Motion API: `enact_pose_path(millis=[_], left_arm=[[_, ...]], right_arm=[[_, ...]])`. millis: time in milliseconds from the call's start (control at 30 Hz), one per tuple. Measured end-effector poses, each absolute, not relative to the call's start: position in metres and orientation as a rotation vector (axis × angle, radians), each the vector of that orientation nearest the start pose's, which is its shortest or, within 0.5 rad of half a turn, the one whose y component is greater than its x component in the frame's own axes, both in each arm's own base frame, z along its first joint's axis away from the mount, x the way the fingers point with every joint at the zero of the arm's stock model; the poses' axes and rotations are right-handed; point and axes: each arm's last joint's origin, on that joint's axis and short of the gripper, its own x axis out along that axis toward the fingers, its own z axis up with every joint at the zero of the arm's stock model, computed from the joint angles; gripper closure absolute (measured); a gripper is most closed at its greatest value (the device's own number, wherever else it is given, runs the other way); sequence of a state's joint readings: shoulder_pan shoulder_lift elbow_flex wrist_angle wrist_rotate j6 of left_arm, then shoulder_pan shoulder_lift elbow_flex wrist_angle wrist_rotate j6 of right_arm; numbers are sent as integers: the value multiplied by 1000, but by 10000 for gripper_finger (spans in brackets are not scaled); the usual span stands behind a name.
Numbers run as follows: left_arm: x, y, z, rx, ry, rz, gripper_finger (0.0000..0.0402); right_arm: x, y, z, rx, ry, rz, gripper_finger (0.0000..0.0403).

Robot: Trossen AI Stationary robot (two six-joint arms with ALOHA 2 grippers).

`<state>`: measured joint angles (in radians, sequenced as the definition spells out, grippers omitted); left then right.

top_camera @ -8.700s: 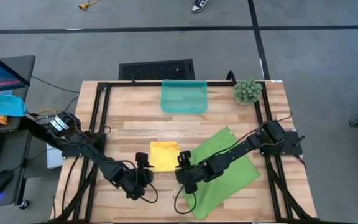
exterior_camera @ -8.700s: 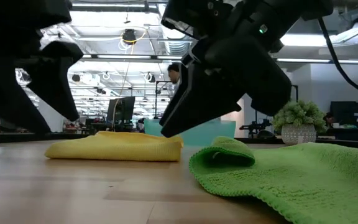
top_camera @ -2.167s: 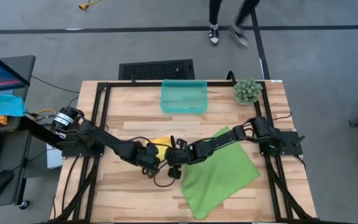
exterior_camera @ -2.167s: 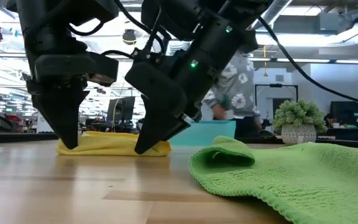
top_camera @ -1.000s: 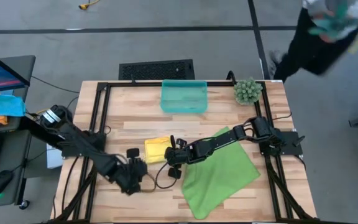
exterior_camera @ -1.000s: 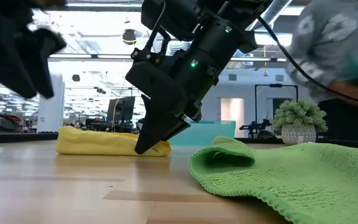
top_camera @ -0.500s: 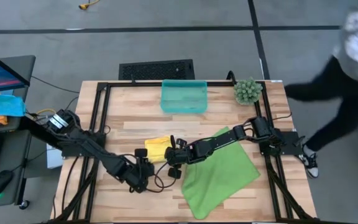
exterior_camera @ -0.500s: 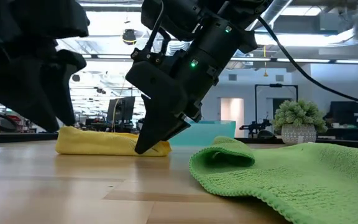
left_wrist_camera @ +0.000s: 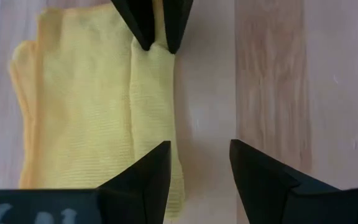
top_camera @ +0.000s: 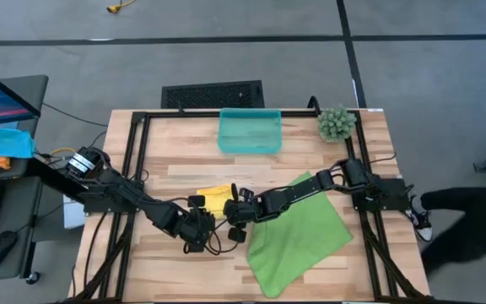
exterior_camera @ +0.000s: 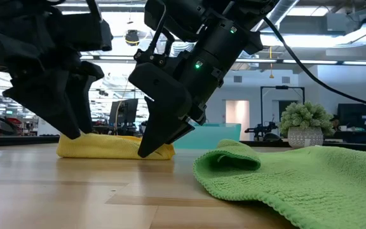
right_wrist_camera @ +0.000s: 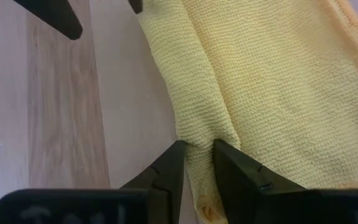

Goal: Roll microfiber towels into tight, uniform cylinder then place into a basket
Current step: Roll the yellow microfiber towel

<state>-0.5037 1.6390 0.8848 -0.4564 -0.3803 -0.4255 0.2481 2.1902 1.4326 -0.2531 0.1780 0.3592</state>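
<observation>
Bare wooden table (top_camera: 184, 160) lies open between the basket (top_camera: 249, 131), at twelve o'clock by the far edge, and the folded yellow towel (top_camera: 217, 199) at centre. The right gripper (right_wrist_camera: 196, 154) pinches that towel's rolled near edge at its three o'clock end. The left gripper (left_wrist_camera: 199, 165), at nine o'clock, stands parted and empty over the same edge. The ribbed lime green towel (top_camera: 298, 232) spreads toward four o'clock, one corner curled over.

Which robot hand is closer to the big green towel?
The right hand. It pinches the yellow towel's edge right beside the green towel. The left hand sits open at the yellow towel's other end, farther away.
</observation>
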Motion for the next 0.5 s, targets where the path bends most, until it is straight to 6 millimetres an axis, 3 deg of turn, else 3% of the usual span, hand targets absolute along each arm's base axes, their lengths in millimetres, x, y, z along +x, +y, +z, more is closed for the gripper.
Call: enact_pose_path(millis=[233,500], left_arm=[[262,-127,154,141,1095,104,245],[254,-112,137,113,1138,152,245]], right_arm=[[431,104,112,116,982,-113,292],[431,104,112,115,982,-114,291]])
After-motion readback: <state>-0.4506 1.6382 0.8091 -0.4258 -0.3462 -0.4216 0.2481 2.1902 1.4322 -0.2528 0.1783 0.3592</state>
